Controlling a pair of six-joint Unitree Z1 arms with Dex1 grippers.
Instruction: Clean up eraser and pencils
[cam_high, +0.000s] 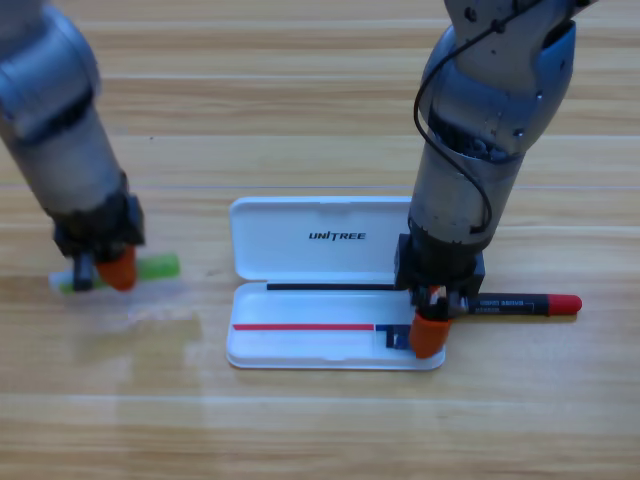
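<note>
the orange jaws of the right gripper (430, 322) are pointed down over the right end of the open white plastic pencil case (300, 350), and the short red-ended pencil with a black printed middle (520, 304) is met by them at its left end; whether the jaws are pressed on it or merely beside it cannot be told. the pencil is seen lying flat, its left end at the case's right edge and the rest stretched out to the right over the wooden table (320, 430), with a red cap at the far end. a small dark block (396, 338), taken to be the eraser, is seen inside the lower tray of the case, just left of the orange jaw and partly hidden by it. the case's lid, printed with a dark logo, is laid open behind the tray.

well apart, at the left, the left gripper (105, 270) is held down over the thick short green pencil (150, 267), which is held in the jaws, off the table; its bright green end shows to the right of the orange jaw and a paler end to the left.
</note>
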